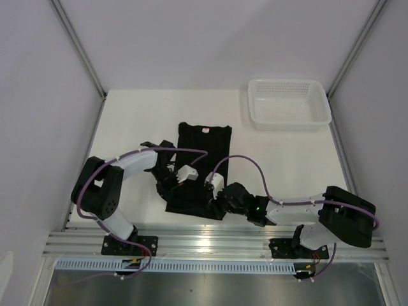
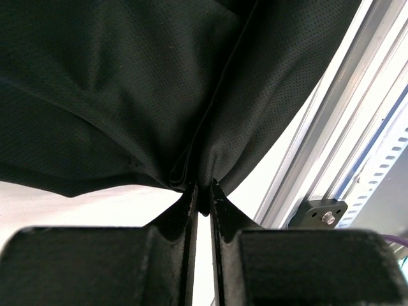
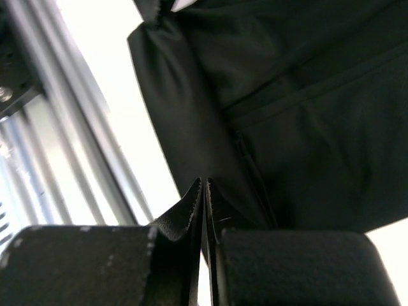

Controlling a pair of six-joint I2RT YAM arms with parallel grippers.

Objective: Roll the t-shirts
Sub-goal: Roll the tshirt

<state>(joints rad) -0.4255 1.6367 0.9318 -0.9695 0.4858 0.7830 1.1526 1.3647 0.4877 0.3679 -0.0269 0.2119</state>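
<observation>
The black t-shirt [image 1: 204, 146] lies folded into a long strip at the middle of the white table, neck end with its light label toward the back. My left gripper [image 1: 166, 186] is at the strip's near left edge. In the left wrist view it [image 2: 203, 190] is shut on a bunched fold of the t-shirt [image 2: 127, 95], which is drawn up into pleats. My right gripper [image 1: 215, 201] is at the near right corner. Its jaws [image 3: 204, 183] stand pressed together on the edge of the t-shirt [image 3: 306, 127], with nothing between the tips.
A white mesh basket [image 1: 289, 118] stands at the back right of the table. The aluminium rail [image 1: 217, 239] that carries both arm bases runs along the near edge, close behind the grippers, and shows as the rail [image 2: 357, 127] and the rail [image 3: 76, 127] in the wrist views.
</observation>
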